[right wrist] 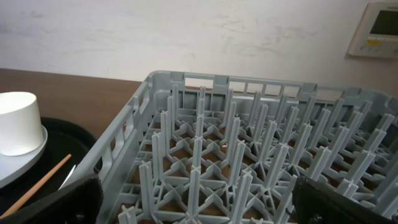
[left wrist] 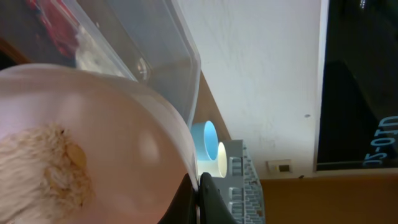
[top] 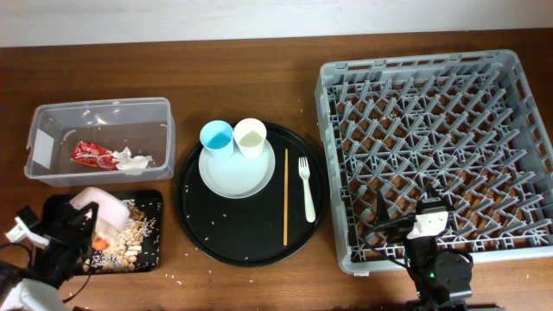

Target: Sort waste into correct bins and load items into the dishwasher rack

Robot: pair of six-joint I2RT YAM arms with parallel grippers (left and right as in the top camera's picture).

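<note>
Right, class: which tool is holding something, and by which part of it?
The left tool grips the pink-white bowl by its rim. The right tool is open and holds nothing.

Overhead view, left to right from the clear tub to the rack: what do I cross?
From left: clear tub → light blue cup → cream cup → wooden chopstick → white fork → dishwasher rack. Plate omitted; it overlaps the cups.
</note>
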